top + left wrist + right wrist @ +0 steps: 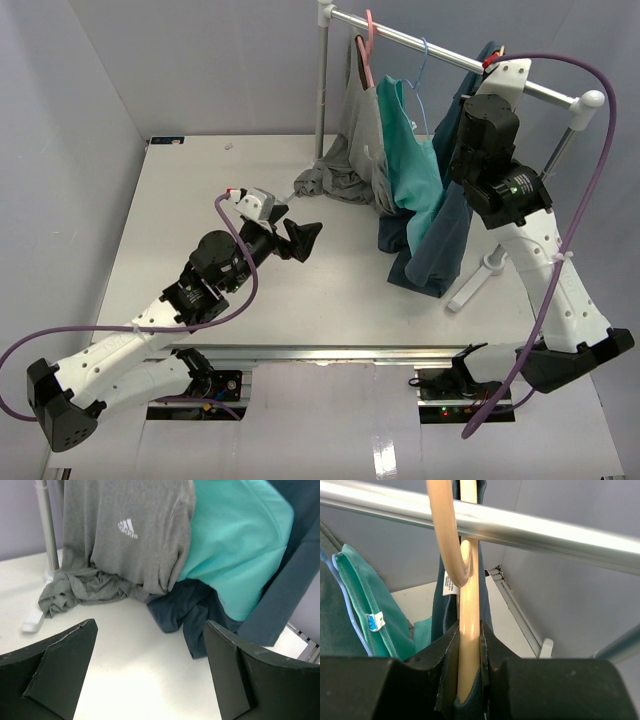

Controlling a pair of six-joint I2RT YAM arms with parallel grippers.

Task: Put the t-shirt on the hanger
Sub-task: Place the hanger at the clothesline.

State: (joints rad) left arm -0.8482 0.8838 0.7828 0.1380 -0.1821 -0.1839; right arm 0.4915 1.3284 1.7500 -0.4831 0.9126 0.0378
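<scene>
Over the white desk [200,180], far-right corner, the hanger [468,580] with the t-shirt [440,250] is clamped by the right gripper [469,665]; left gripper [303,240] is held wide open.

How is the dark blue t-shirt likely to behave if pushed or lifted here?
Probably floppy: the t-shirt drapes in loose folds from the hanger, its hem bunched on the table. Likely light for its size, as it looks like thin cloth. It may swing, since the hanger's hook only rests over the rail.

Slate-blue t-shirt [440,240], tan hanger [468,630], teal-green garment [410,170], grey garment [125,560] with white logo [127,528]
</scene>
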